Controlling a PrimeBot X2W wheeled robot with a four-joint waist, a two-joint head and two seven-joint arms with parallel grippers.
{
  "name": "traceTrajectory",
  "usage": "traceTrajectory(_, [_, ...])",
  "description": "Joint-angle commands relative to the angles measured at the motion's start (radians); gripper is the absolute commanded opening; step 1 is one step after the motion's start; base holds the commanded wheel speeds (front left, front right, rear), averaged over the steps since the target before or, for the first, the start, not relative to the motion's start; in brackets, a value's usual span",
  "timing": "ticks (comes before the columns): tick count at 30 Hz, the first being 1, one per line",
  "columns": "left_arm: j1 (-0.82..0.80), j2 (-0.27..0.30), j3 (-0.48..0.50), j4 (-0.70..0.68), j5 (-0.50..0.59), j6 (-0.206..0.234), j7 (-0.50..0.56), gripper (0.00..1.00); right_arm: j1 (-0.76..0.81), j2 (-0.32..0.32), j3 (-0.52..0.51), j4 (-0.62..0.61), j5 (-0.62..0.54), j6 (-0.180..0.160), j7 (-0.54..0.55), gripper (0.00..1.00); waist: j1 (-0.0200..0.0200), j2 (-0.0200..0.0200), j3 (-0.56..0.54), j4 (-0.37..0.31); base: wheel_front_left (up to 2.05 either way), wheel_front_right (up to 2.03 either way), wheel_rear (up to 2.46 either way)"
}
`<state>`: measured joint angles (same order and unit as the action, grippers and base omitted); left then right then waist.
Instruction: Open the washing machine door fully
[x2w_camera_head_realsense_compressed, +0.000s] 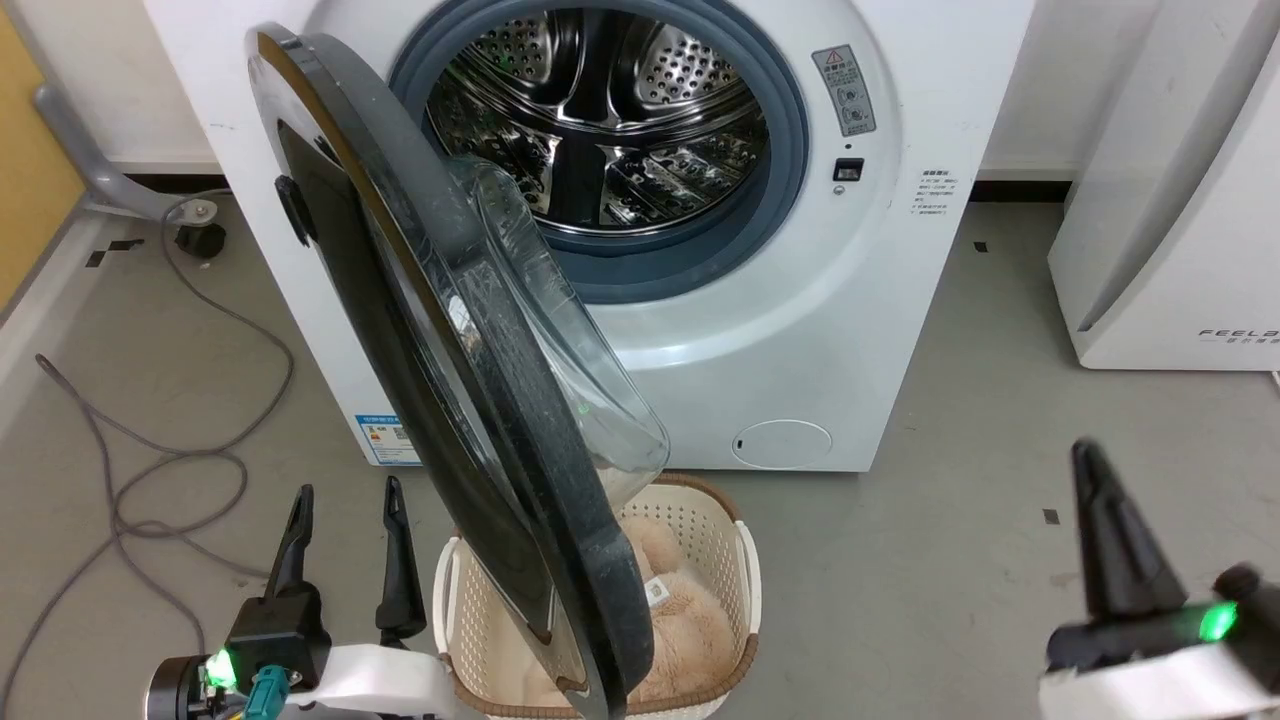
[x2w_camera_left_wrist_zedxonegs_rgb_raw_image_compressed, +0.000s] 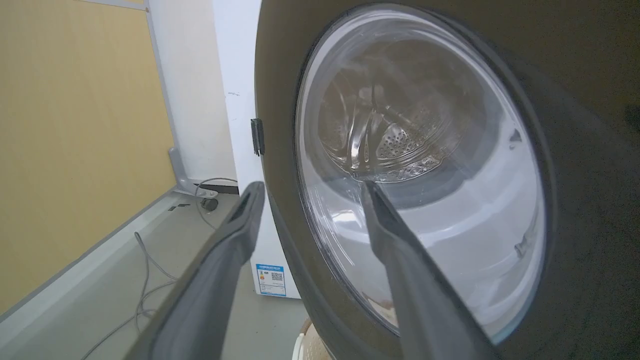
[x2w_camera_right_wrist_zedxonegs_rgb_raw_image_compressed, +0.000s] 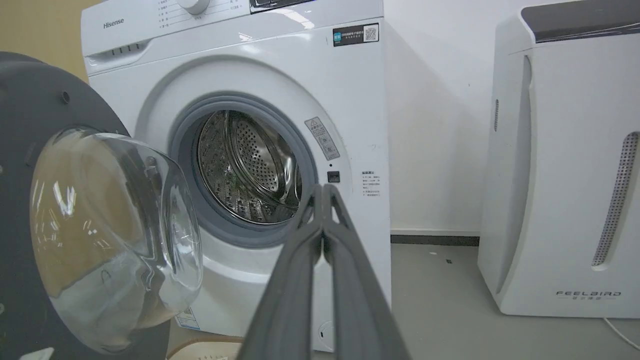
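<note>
At the lower left of the head view, left claw (x2w_camera_head_realsense_compressed: 346, 487): gapes wide, grips nothing, points up over the floor (x2w_camera_head_realsense_compressed: 950, 560). Sits near the outer face of the washing machine door (x2w_camera_head_realsense_compressed: 480, 400), to its left, apart from it. In the left wrist view, same claw (x2w_camera_left_wrist_zedxonegs_rgb_raw_image_compressed: 311, 186): looks at that outer face (x2w_camera_left_wrist_zedxonegs_rgb_raw_image_compressed: 425, 150), one finger left of the black rim, the other across the glass; contact cannot be told there.

At the lower right, right claw (x2w_camera_head_realsense_compressed: 1085, 455): pressed shut, empty, well apart from the door. Aims, in its own view (x2w_camera_right_wrist_zedxonegs_rgb_raw_image_compressed: 320, 187), toward the washing machine (x2w_camera_right_wrist_zedxonegs_rgb_raw_image_compressed: 250, 65), with the door's glass bowl (x2w_camera_right_wrist_zedxonegs_rgb_raw_image_compressed: 100, 225) off to the left.

Door: stands out from the washing machine (x2w_camera_head_realsense_compressed: 850, 300), hinged on its left side, nearly edge-on to the head camera, bowl facing the bared steel drum (x2w_camera_head_realsense_compressed: 600, 120). Hangs over a white basket (x2w_camera_head_realsense_compressed: 745, 560) holding something pale and fluffy (x2w_camera_head_realsense_compressed: 680, 620).

Farther out: grey cable (x2w_camera_head_realsense_compressed: 180, 460) on the left, white FEELBIRD appliance (x2w_camera_head_realsense_compressed: 1180, 200) on the right.
</note>
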<state>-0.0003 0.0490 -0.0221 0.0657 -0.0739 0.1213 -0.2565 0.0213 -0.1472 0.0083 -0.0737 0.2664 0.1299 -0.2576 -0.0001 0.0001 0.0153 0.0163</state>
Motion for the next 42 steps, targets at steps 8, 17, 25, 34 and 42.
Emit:
traceTrajectory(8, [0.003,0.001,-0.001,0.002,-0.007,0.000,-0.005,1.00,0.075,0.060,-0.028,0.032,-0.147,0.001,-0.004,0.00,0.0001,-0.0001,-0.003,0.002,0.00,0.00,0.00])
traceTrajectory(17, [0.007,0.001,0.000,0.006,-0.008,0.004,-0.005,1.00,0.100,0.092,-0.054,0.055,-0.165,0.001,-0.004,1.00,0.0001,-0.0001,-0.007,0.005,0.00,0.00,0.00])
traceTrajectory(25, [0.003,0.001,0.005,-0.002,0.005,0.005,-0.005,0.00,0.105,0.096,-0.058,0.058,-0.160,0.001,-0.004,1.00,0.0001,-0.0001,-0.009,0.010,0.00,0.00,0.00])
traceTrajectory(34, [-0.050,0.008,0.012,-0.169,0.039,-0.030,-0.005,0.00,0.110,0.097,-0.059,0.056,-0.133,0.001,-0.004,1.00,0.0001,-0.0001,-0.017,0.021,0.00,0.00,0.00])
traceTrajectory(42, [-0.099,0.008,-0.081,-0.379,0.069,-0.075,-0.005,0.00,0.117,0.097,-0.050,0.060,-0.117,0.001,-0.004,1.00,0.0001,-0.0001,-0.026,0.024,0.00,0.00,0.00])
